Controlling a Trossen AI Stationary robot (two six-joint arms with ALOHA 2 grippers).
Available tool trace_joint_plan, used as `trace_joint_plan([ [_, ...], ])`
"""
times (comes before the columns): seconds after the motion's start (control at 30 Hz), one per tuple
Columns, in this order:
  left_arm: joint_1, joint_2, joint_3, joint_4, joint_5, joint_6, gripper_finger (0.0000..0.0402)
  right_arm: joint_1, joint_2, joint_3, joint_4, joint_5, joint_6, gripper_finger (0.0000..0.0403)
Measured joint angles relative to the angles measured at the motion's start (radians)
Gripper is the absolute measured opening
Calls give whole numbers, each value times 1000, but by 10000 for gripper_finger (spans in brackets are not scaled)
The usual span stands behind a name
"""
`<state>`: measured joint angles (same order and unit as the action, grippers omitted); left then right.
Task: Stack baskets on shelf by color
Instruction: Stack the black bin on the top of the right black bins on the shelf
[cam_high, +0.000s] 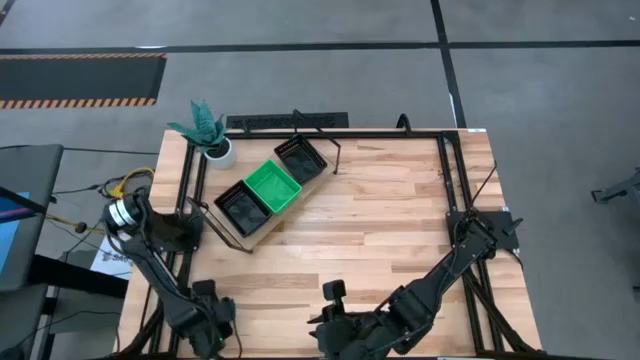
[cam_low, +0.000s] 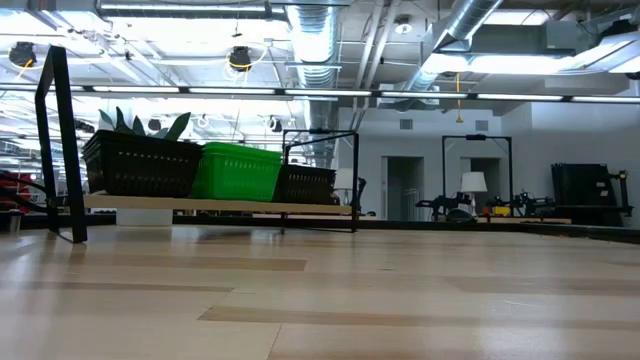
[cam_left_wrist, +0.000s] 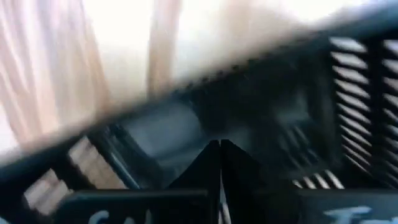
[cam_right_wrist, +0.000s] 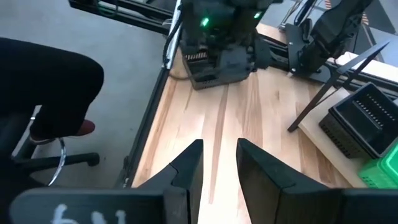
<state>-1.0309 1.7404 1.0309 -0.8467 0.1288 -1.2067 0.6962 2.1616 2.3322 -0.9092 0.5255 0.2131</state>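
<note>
On the long light-wood shelf (cam_high: 262, 232), the bright green mesh basket (cam_high: 273, 186) sits between two black mesh baskets (cam_high: 240, 208). The left gripper (cam_left_wrist: 220, 149) has its jaws pressed together; the right gripper (cam_right_wrist: 217, 163) has them slightly spread, both at the desk's near edge.

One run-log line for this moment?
shelf: black basket, green basket, black basket in row | left tool shut, holding black basket | right tool open, empty

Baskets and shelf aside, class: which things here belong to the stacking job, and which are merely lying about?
Job:
- green basket
- three black baskets
- shelf
- left pincer, shut
- right pincer, open

Lying about:
- potted plant
- table
</note>
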Motion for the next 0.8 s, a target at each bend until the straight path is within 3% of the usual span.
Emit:
trace_joint_plan([
  [0.13,54,36,0,11,-97,110,0,2,0,0,3,0,0,118],
  [0.23,146,36,1,92,-239,260,0,2,0,0,6,0,0,118],
  [0.4,357,38,0,424,-439,685,0,2,1,0,6,0,8,118],
  [0.5,501,38,1,666,-434,902,0,2,1,0,-4,0,32,118],
  [0.6,618,38,1,807,-365,1000,0,6,1,0,-42,0,76,118],
  [0.8,736,14,1,752,-241,958,0,20,1,0,-170,0,222,118],
])
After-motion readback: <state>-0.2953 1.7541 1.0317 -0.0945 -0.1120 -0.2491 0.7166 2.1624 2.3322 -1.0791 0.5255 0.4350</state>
